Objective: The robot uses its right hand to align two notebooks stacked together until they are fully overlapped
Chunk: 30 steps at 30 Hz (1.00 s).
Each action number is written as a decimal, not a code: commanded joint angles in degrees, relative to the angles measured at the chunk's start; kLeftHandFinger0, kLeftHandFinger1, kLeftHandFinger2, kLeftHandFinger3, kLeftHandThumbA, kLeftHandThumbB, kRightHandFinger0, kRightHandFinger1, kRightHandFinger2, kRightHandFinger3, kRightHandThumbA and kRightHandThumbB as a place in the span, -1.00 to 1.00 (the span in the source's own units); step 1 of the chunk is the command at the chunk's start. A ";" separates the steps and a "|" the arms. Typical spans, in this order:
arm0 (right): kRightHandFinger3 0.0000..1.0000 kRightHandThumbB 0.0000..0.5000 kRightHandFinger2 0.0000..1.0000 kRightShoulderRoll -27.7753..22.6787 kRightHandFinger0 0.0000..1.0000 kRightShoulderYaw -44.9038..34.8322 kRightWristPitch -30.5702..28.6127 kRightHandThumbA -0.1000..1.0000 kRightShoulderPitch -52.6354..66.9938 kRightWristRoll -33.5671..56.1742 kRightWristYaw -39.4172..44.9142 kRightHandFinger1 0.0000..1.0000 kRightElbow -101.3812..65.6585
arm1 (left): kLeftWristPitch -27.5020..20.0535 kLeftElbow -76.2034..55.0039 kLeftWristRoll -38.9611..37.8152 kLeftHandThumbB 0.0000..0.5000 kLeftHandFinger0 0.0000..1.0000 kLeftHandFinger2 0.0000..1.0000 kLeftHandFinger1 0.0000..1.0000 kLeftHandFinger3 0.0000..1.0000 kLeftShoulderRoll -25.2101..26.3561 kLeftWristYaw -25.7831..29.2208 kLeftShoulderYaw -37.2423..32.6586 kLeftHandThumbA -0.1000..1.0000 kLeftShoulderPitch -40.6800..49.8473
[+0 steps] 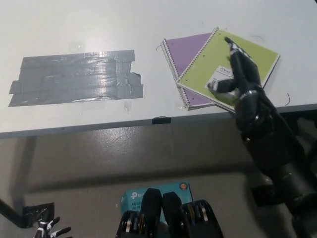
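Two spiral notebooks lie stacked askew at the table's right. The purple notebook (pixel 184 51) is underneath, and the green notebook (pixel 258 55) sits on top, turned and shifted to the right. My black right hand (pixel 243 82) reaches in from the lower right and lies over the green cover with fingers stretched and apart, holding nothing. Its fingertips (pixel 230 41) point toward the green notebook's far spiral edge. At the picture's bottom left only the tips of my black-and-white left hand (pixel 49 230) show.
A wide patch of grey tape (pixel 77 79) covers the white table (pixel 148 25) at the left. A small black mark (pixel 159 119) sits on the table's front edge. Below on the floor lies a teal box (pixel 153 192).
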 commanded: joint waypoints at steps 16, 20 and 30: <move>1.00 -0.37 1.00 0.60 1.00 4.51 2.49 1.00 0.66 -3.53 1.00 1.00 -0.65 | -3.99 -1.16 0.35 0.93 0.57 0.73 0.61 1.00 1.62 -2.92 -1.00 1.00 -0.33; 1.00 -0.30 1.00 0.57 1.00 6.71 1.57 1.00 1.12 -4.75 1.07 1.00 0.36 | -4.59 -1.24 -0.62 1.00 0.56 0.75 0.62 1.00 1.28 -3.26 -0.61 1.00 -0.20; 1.00 -0.05 1.00 -3.34 1.00 11.65 6.55 1.00 3.06 -8.14 5.00 1.00 1.09 | -5.20 -1.17 -1.85 1.00 0.57 0.81 0.62 1.00 0.67 -3.20 0.01 1.00 -0.29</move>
